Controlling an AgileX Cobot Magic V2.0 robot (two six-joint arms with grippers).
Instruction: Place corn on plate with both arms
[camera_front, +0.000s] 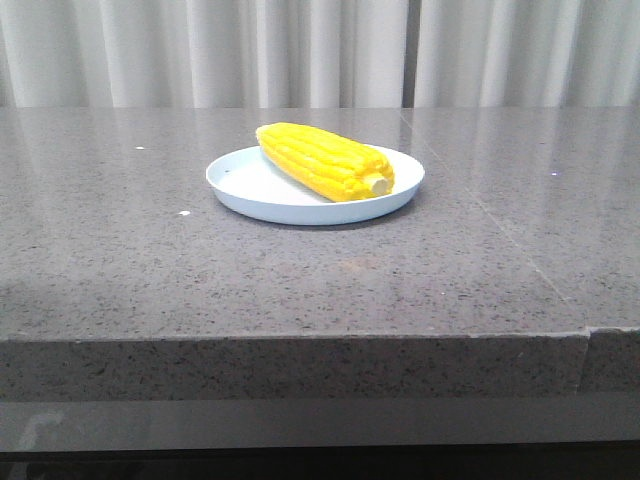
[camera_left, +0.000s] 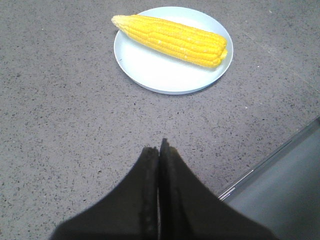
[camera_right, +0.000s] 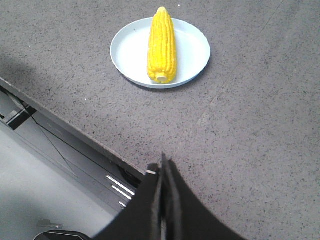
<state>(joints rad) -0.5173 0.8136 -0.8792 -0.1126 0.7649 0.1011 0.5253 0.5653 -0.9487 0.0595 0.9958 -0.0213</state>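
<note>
The yellow corn (camera_front: 325, 160) lies flat on the pale blue-white plate (camera_front: 250, 185), its stub end toward the front right and its tapered tip at the plate's back rim. Both wrist views show the corn (camera_left: 172, 40) (camera_right: 162, 46) resting on the plate (camera_left: 155, 72) (camera_right: 130, 50) with nothing touching it. My left gripper (camera_left: 159, 146) is shut and empty, held well back from the plate over the grey table. My right gripper (camera_right: 162, 165) is also shut and empty, near the table's front edge. Neither gripper appears in the front view.
The grey speckled stone table (camera_front: 150, 240) runs wide around the plate. Its front edge (camera_right: 70, 132) drops to a grey lower surface beside my right gripper. White curtains (camera_front: 320, 50) hang behind the table.
</note>
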